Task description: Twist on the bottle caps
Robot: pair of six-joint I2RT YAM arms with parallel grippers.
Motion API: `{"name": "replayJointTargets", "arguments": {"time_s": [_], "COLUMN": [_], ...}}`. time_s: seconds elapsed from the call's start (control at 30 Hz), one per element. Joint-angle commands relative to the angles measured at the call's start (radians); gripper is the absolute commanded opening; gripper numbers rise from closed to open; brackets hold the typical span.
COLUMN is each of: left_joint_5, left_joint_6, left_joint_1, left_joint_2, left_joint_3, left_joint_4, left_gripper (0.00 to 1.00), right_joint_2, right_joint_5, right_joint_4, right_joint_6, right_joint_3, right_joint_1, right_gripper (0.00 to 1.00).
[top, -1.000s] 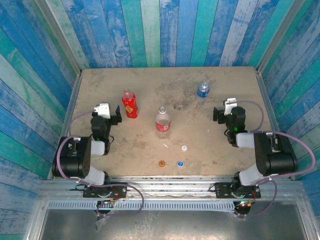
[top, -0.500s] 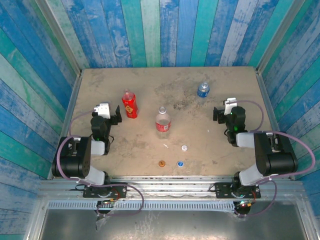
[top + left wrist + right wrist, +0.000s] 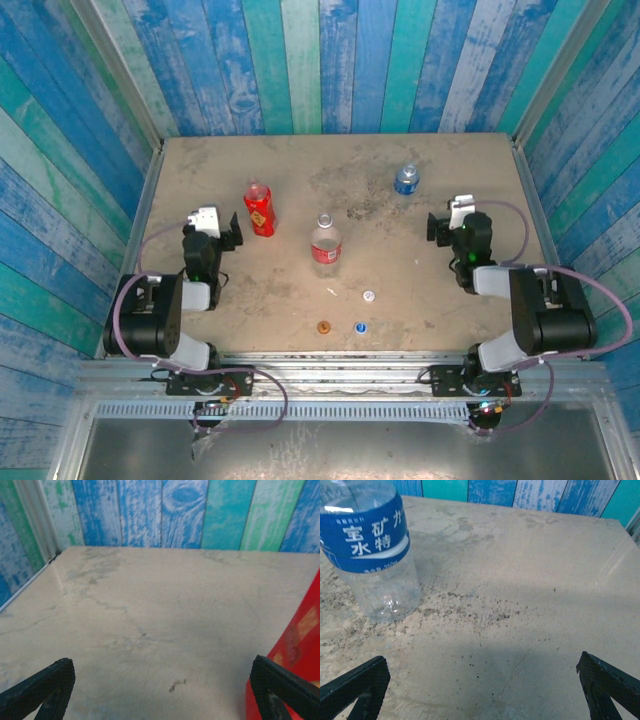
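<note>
Caps lie loose near the front edge: white cap (image 3: pixel 369 296), orange cap (image 3: pixel 323 327), blue cap (image 3: pixel 359 327), apart from the bottles (image 3: pixel 325 243). Left gripper (image 3: pixel 161 662) and right gripper (image 3: pixel 482 657) gape wide, empty. A tiny cap could squirt from a pinch, and a nudged bottle could topple.

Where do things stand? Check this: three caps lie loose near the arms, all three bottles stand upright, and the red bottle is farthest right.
Wrong on one point: the top external view shows the red bottle farthest left; the blue-labelled bottle is farthest right. The white cap, orange cap and blue cap do lie loose, and all bottles stand upright.
</note>
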Motion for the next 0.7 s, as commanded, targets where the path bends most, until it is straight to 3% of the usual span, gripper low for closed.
{"name": "replayJointTargets", "arguments": {"time_s": [0.0, 0.23, 0.47, 0.53, 0.67], "left_joint_5": [-0.143, -0.273, -0.359, -0.283, 0.027], "left_joint_6": [0.012, -0.007, 0.088, 0.118, 0.206], "left_joint_1": [-0.060, -0.178, -0.386, -0.437, -0.524], "left_joint_2": [-0.129, -0.401, -0.701, -0.744, -0.754], "left_joint_3": [0.017, 0.043, 0.069, 0.092, 0.134], "left_joint_4": [-0.092, -0.291, -0.456, -0.516, -0.591], "left_gripper": [0.94, 0.94, 0.94, 0.94, 0.94], "right_joint_2": [-0.106, -0.344, -0.477, -0.485, -0.469], "right_joint_5": [-0.026, -0.062, -0.026, -0.043, -0.101], "right_joint_4": [-0.118, -0.375, -0.667, -0.735, -0.842], "right_joint_6": [-0.017, -0.021, -0.127, -0.135, -0.138], "right_joint_3": [0.022, 0.076, 0.254, 0.307, 0.399], "right_joint_1": [-0.003, 0.021, 0.222, 0.281, 0.440], "right_gripper": [1.00, 1.00, 1.00, 1.00, 1.00]}}
